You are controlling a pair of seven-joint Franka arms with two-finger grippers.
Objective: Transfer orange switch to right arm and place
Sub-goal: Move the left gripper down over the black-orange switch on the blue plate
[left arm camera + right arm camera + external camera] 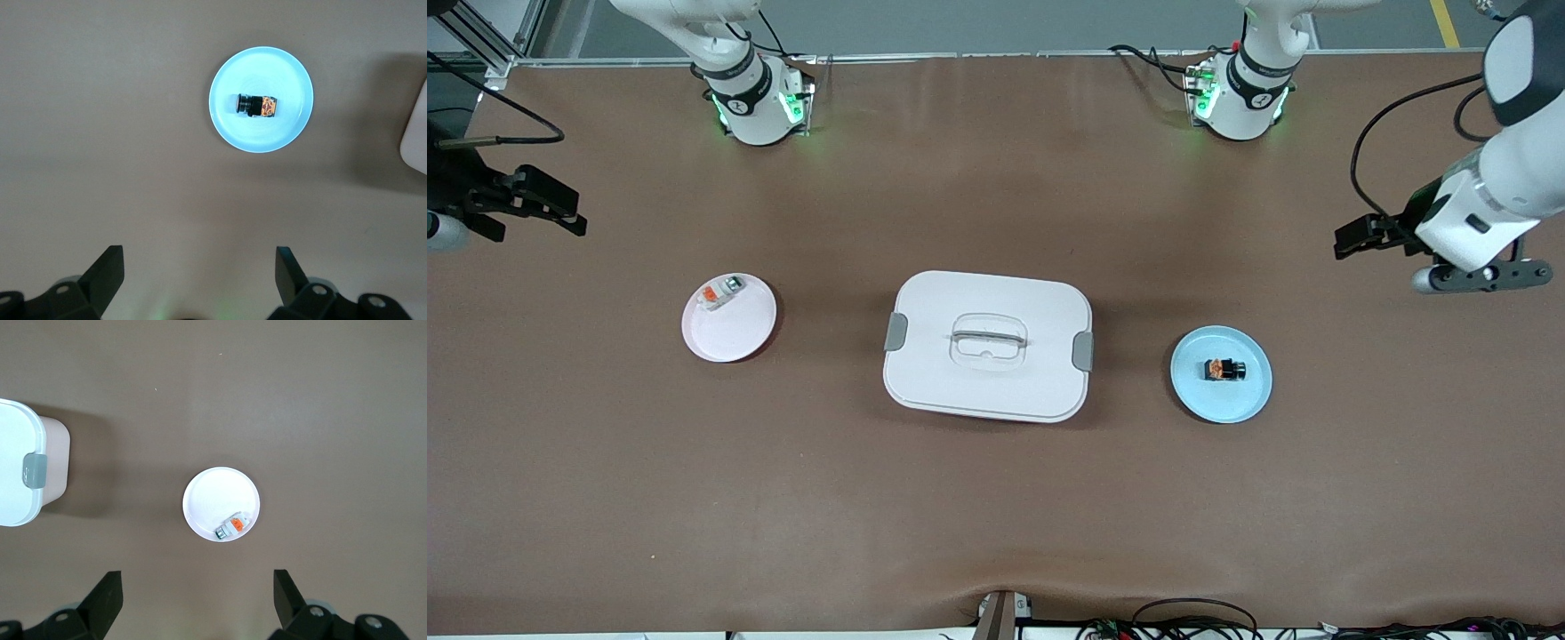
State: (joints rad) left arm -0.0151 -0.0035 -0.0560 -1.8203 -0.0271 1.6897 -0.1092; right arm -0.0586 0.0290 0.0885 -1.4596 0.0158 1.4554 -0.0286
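Note:
The orange switch (1224, 369), a tiny black block with an orange face, lies on its side on a light blue plate (1193, 393) toward the left arm's end of the table. In the left wrist view the switch (257, 105) and the plate (230, 130) lie well clear of my left gripper (198, 259), which is open and empty. That gripper (1344, 242) hangs in the air over bare table past the blue plate. My right gripper (574, 218) is open and empty (198, 581), up over the table's right-arm end.
A white lidded container (987, 378) with grey clips stands mid-table, its edge also in both wrist views (13, 453) (417, 140). A white plate (734, 342) (203, 495) holds a white-grey piece with an orange patch (720, 293) (233, 527). Brown table surrounds them.

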